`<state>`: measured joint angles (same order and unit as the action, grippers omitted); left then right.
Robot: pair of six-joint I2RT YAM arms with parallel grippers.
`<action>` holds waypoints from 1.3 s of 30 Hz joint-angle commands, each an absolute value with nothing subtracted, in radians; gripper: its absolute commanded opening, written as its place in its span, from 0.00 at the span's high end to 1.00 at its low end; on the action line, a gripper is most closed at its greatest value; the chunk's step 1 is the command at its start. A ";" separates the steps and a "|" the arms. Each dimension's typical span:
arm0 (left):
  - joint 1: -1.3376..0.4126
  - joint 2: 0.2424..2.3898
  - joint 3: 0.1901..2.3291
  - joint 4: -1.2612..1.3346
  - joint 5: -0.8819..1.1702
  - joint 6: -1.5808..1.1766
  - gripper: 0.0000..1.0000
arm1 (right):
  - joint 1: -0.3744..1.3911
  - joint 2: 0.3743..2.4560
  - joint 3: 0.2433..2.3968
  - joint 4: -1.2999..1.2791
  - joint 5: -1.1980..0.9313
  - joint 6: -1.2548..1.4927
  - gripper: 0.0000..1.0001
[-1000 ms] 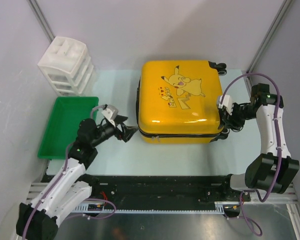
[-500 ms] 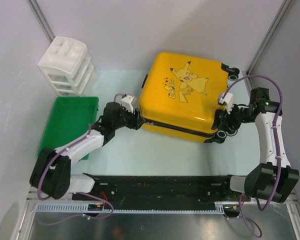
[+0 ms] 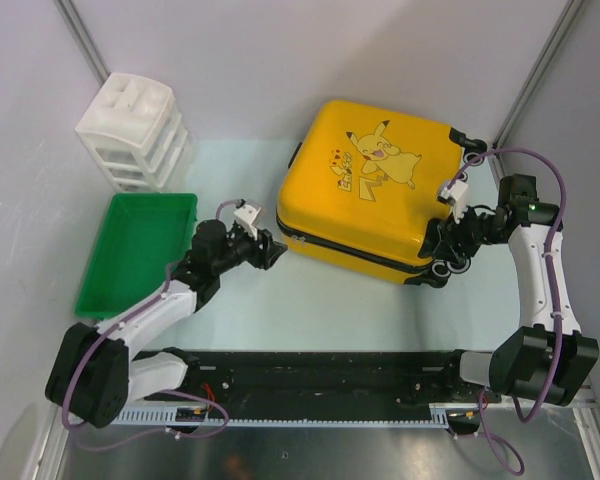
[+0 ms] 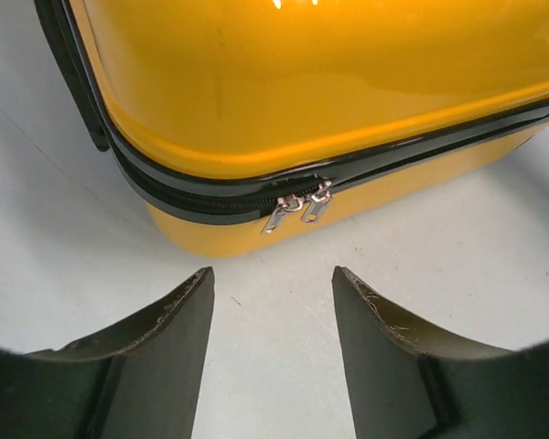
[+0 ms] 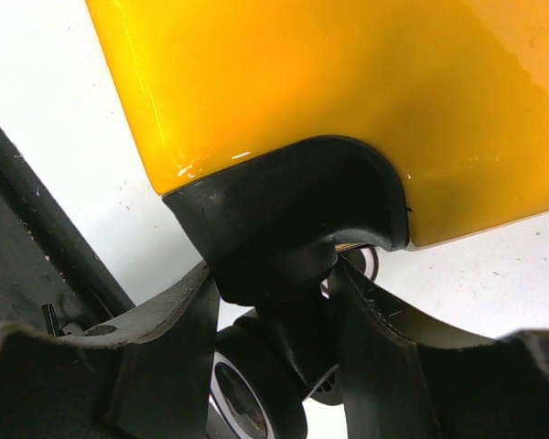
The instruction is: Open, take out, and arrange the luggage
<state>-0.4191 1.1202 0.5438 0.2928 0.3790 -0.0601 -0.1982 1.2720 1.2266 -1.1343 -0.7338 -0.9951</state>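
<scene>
Left pincer (image 4: 273, 274) gapes before 2 zipper pulls (image 4: 297, 206), the likeliest hold; right pincer (image 5: 270, 274) clamps a caster (image 5: 293, 210) on seemingly rigid, slick luggage (image 3: 370, 190).

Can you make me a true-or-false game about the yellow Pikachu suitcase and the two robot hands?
1. The suitcase is zipped shut. True.
2. The left hand is pinching the zipper pulls. False: it is open and stops just short of them, touching nothing.
3. The right hand is closed on the black wheel bracket at a suitcase corner. True.
4. The suitcase sits inside the green tray. False: it lies on the table, to the right of the tray.
</scene>
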 commanded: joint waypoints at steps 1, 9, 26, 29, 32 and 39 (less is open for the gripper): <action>-0.452 1.195 0.558 0.383 0.381 -0.054 0.41 | -0.199 1.272 1.215 -1.158 -0.709 -0.845 1.00; -0.520 1.295 0.575 0.489 0.289 -0.123 0.47 | -0.193 1.273 1.215 -1.149 -0.695 -0.825 1.00; -0.604 1.390 0.696 0.422 0.002 -0.271 0.65 | -0.190 1.292 1.215 -1.137 -0.695 -0.807 1.00; -0.635 1.399 0.704 0.411 -0.043 -0.278 0.66 | -0.189 1.292 1.215 -1.137 -0.693 -0.802 1.00; -0.649 1.405 0.707 0.410 -0.067 -0.275 0.71 | -0.189 1.290 1.215 -1.143 -0.690 -0.808 1.00; -0.637 1.365 0.695 0.368 -0.078 -0.221 1.00 | -0.192 1.295 1.215 -1.134 -0.666 -0.824 1.00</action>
